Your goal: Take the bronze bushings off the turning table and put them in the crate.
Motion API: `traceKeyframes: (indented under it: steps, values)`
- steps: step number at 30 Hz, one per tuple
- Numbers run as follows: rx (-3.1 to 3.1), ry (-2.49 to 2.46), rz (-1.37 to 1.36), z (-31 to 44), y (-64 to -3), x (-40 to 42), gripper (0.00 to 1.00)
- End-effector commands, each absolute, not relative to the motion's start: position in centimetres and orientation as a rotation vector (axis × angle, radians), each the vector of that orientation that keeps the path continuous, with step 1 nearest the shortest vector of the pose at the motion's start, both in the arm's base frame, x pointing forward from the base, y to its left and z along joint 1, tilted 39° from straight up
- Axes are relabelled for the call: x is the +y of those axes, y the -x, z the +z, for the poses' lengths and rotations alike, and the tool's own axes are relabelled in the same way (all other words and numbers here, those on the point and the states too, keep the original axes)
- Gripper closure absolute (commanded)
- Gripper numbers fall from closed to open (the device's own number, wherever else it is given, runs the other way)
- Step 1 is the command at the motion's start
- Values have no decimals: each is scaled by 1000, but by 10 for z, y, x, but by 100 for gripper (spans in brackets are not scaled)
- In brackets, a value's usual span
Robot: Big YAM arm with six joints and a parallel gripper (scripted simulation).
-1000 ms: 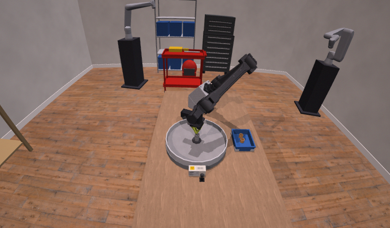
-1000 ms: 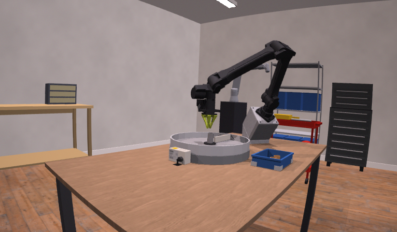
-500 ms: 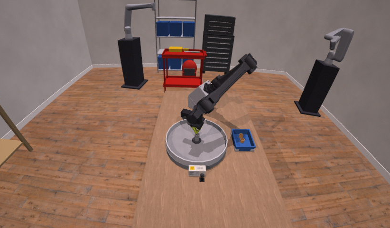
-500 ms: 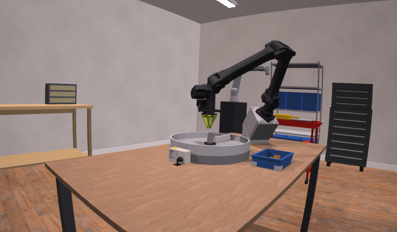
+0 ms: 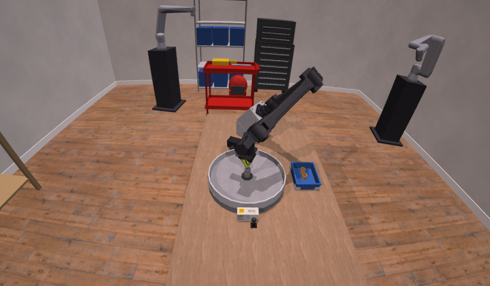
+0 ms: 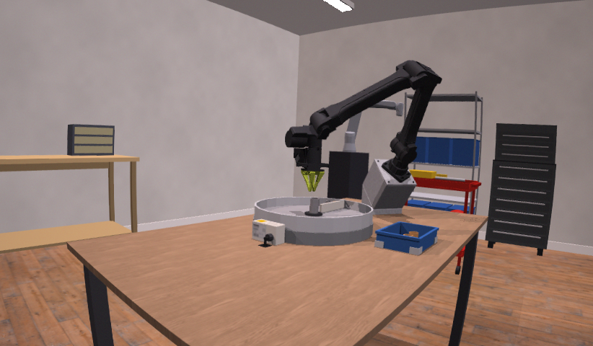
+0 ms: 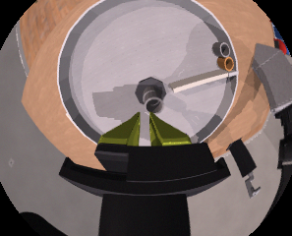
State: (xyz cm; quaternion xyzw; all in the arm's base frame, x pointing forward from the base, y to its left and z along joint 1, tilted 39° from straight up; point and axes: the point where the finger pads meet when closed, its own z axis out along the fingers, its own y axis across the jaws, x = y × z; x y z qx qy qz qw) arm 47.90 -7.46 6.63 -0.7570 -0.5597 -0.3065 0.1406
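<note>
Above center in the exterior view, hovers clear of the turning table (image 5: 247, 206) (image 6: 330, 227) (image 7: 64, 74), gripper (image 5: 246, 166) (image 6: 312, 189) (image 7: 145, 115) nearly together; lower right, barely shows bushings (image 5: 304, 176) (image 6: 413, 234) behind crate (image 5: 306, 186) (image 6: 396, 241) wall.

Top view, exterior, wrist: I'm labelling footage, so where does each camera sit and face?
Top: high beyond the table's near end, facing down toward the arm's base; whole arm shows.
Exterior: low off a table corner, looking across the turning table; whole arm shows.
Wrist: on the arm, looking past the gripper.
Top and exterior share the crate.
</note>
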Motion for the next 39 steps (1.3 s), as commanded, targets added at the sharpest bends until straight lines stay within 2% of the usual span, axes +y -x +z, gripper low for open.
traceKeyframes:
  steps: [1,26,37,39]
  values:
    - [-1636,2212,-937,87,-485,-90,87]
    - [-1636,2212,-937,87,-485,-90,87]
    - [-1620,2209,-910,14,-385,-112,88]
    - [-1620,2209,-910,14,-385,-112,88]
